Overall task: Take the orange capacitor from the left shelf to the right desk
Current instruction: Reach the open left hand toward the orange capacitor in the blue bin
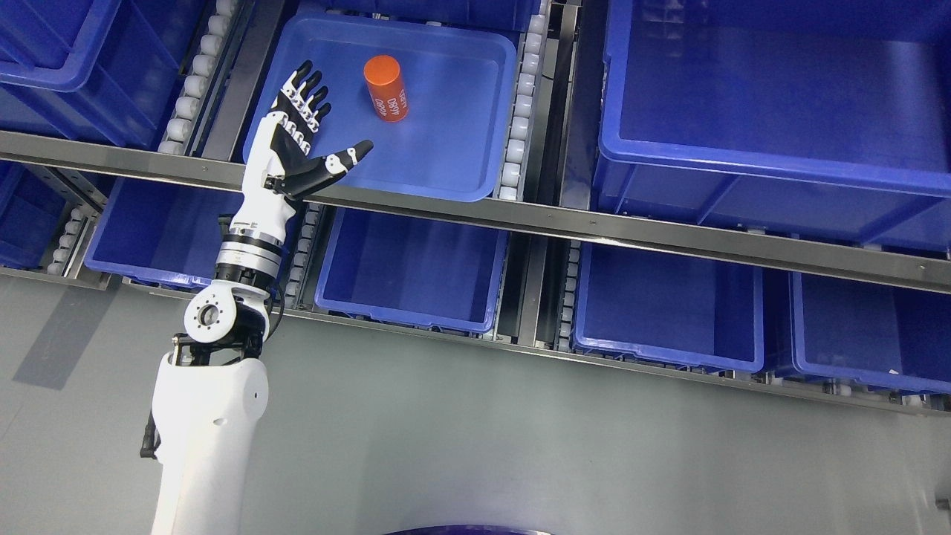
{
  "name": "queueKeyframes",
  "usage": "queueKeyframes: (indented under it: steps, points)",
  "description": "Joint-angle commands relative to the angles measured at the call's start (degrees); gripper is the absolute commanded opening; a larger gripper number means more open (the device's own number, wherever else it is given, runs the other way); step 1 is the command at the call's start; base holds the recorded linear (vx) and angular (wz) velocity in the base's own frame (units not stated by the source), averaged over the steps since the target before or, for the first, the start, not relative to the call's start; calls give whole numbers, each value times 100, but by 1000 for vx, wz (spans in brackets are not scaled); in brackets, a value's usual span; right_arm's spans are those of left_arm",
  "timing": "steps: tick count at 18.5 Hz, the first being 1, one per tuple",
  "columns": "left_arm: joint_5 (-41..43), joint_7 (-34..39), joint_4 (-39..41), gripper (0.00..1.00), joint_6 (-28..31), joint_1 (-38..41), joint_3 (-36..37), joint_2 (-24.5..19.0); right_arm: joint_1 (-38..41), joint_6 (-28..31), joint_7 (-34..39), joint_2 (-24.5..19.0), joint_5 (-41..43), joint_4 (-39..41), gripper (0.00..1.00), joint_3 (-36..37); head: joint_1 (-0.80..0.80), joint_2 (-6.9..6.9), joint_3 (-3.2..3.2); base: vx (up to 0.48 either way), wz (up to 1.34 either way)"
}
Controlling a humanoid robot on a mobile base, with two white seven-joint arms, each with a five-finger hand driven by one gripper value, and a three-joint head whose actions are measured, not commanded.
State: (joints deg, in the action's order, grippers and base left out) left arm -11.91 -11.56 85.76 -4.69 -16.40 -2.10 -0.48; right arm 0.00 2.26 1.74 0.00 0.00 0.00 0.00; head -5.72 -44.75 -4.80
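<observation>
Head view — left hand point(301, 130) spread wide, grasping nothing, over shallow blue tray point(446, 174) on shelf rail point(594, 223); orange capacitor point(386, 88) standing just beside fingertips point(308, 74) — apart.

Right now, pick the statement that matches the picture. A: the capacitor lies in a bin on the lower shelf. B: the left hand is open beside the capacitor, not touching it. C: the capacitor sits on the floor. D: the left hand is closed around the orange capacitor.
B: the left hand has its fingers spread just left of the orange capacitor, with bare tray showing between them.
</observation>
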Motion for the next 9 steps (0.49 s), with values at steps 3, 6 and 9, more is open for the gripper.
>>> queueKeyframes:
  steps: [3, 6, 9]
  points:
    - [57, -4, -313, 100, 30, -82, 342, -52, 193, 3, 2, 100, 0, 132, 100, 70, 0, 0, 0, 0, 0]
    - [110, -4, -874, 100, 21, -538, 324, -52, 193, 3, 2, 100, 0, 132, 100, 62, 0, 0, 0, 0, 0]
    - [390, 5, -1883, 100, -58, -1363, 315, -84, 193, 3, 2, 100, 0, 132, 100, 62, 0, 0, 0, 0, 0]
